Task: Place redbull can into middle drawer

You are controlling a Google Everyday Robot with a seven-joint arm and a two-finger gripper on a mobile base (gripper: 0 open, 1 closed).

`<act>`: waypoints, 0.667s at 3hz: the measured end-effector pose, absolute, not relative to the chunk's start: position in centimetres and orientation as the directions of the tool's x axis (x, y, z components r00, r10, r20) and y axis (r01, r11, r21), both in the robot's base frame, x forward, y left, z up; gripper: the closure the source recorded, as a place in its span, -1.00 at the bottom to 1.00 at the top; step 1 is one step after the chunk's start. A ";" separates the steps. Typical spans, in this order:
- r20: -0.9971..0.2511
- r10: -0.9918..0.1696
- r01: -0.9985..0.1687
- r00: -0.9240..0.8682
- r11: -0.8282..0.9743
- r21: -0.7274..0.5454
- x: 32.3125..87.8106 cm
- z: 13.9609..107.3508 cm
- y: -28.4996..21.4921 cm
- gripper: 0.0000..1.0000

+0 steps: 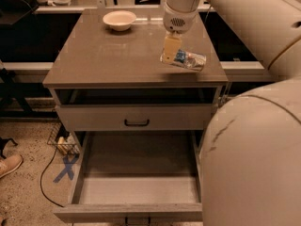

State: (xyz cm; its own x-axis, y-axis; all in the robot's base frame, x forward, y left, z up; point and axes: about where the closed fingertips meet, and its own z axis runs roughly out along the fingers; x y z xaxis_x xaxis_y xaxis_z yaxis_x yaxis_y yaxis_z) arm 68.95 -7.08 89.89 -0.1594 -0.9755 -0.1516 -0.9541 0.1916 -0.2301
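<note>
Over the right front part of the grey-brown tabletop (pixel 108 55), the cream gripper (pixel 170 55) points down with its jaws clamped on the left end of the slim silver and blue metal redbull can (pixel 192 60), which lies sideways. A cream round bowl (pixel 119 20) sits near the back edge. Below, the deep grey wooden middle drawer (pixel 136 189) stands pulled out, beneath the shallower grey drawer (pixel 94 118) with a black handle.
</note>
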 end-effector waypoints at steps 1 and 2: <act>-0.057 -0.971 -0.947 -0.233 0.239 -0.212 65.3 89.2 -9.5 0.88; -0.025 -0.944 -0.933 -0.329 0.329 -0.144 60.3 87.0 -11.7 0.88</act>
